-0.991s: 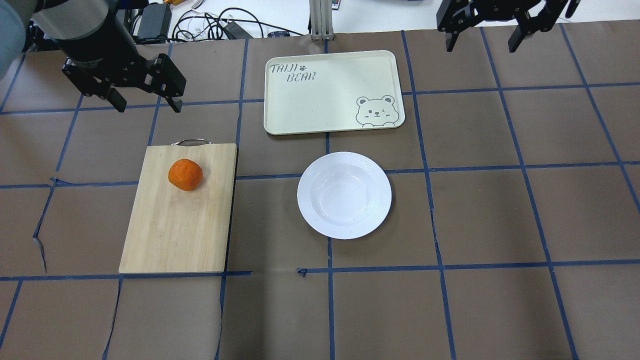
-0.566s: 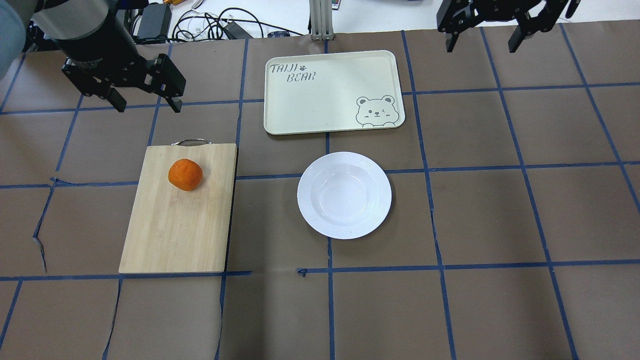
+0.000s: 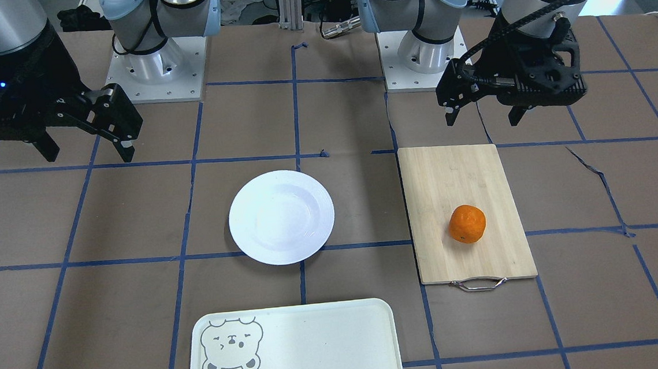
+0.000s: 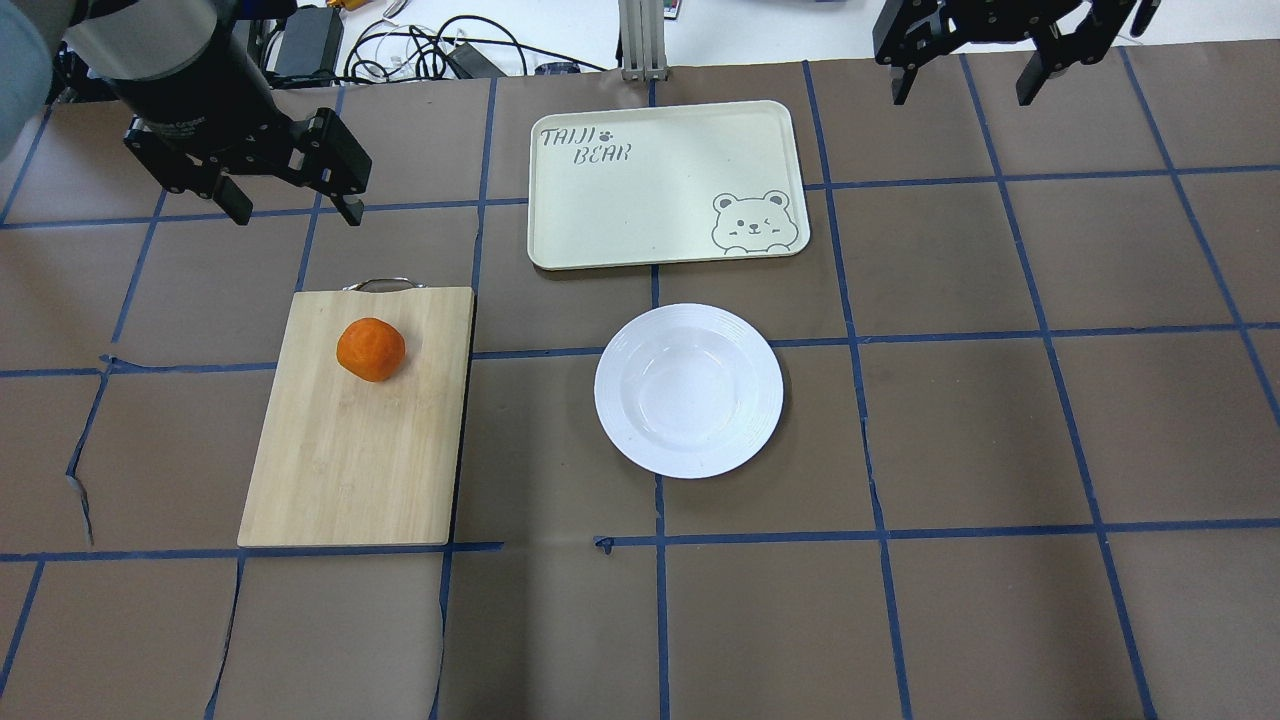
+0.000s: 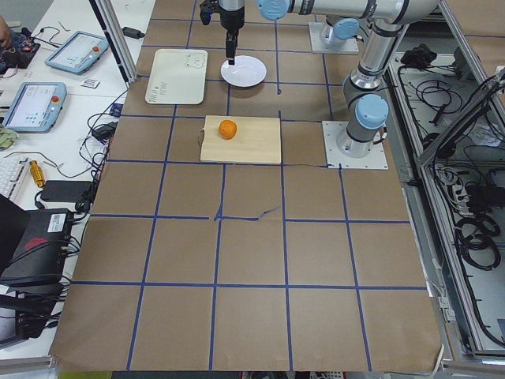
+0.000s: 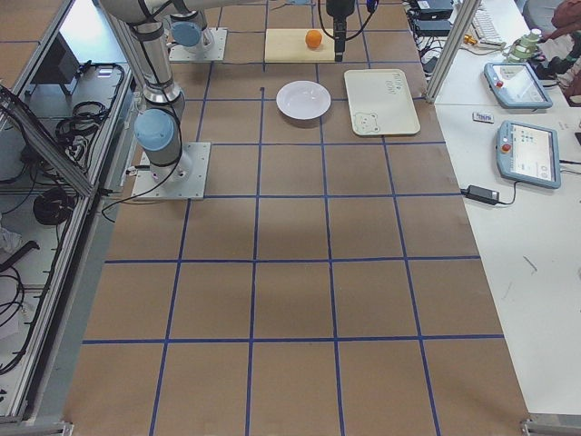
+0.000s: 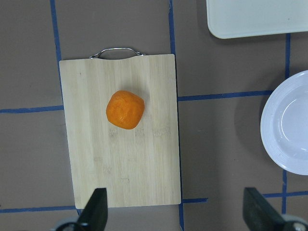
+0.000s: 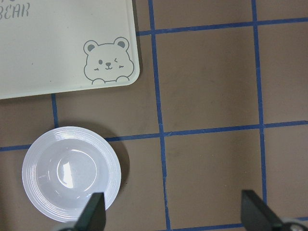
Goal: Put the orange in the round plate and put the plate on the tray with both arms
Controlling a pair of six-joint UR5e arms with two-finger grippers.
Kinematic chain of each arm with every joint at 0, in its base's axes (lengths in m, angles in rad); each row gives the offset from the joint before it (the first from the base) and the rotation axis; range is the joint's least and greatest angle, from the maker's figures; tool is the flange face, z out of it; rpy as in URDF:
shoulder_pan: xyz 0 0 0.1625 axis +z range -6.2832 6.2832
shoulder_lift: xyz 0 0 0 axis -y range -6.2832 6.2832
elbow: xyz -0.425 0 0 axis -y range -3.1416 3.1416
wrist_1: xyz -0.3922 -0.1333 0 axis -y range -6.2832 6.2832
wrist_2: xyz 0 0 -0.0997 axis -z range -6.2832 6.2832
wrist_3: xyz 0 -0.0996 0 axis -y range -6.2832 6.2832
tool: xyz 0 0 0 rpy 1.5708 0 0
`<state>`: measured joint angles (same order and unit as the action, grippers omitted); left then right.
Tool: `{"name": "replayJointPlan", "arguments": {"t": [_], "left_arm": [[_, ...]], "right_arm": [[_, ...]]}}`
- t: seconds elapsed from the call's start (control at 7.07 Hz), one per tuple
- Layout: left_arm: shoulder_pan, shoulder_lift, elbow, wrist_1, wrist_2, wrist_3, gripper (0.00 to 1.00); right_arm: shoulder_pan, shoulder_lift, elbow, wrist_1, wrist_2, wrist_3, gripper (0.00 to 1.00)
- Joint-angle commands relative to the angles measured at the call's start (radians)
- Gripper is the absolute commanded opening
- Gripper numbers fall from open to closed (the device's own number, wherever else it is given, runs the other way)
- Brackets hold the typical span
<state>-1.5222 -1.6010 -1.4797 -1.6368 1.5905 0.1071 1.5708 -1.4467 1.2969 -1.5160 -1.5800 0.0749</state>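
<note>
The orange (image 4: 370,349) rests on a bamboo cutting board (image 4: 350,450), near its handle end. To the right of the board, the white round plate (image 4: 688,390) sits empty on the table. The cream tray (image 4: 665,180) with the bear drawing lies just beyond the plate. My left gripper (image 4: 297,213) hovers open high above the board, holding nothing. Its wrist view looks straight down on the orange (image 7: 125,109). My right gripper (image 4: 963,95) hangs open at the far right, beyond the tray's right end. Its wrist view takes in the plate (image 8: 71,173) and the tray (image 8: 57,48).
Brown paper with blue tape lines covers the table. Cables (image 4: 440,50) and a metal post (image 4: 640,40) sit along the far edge. The two arm bases (image 3: 153,69) (image 3: 421,56) stand on the robot's side of the table.
</note>
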Motion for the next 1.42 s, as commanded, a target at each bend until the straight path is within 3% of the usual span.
{"name": "replayJointPlan", "arguments": {"t": [0.0,0.85,1.13,1.27], "left_arm": [[0.000,0.001,0.001,0.000,0.000,-0.001,1.00],[0.007,-0.020,-0.014,-0.009,0.008,-0.001,1.00],[0.043,-0.080,-0.148,0.053,0.014,0.020,1.00],[0.046,-0.120,-0.245,0.203,0.037,0.093,1.00]], "right_arm": [[0.000,0.000,0.001,0.002,0.000,0.000,1.00],[0.000,0.002,0.001,0.000,0.000,0.000,1.00],[0.000,0.003,0.001,0.002,0.000,0.000,1.00],[0.000,0.002,0.001,0.002,0.000,0.000,1.00]]}}
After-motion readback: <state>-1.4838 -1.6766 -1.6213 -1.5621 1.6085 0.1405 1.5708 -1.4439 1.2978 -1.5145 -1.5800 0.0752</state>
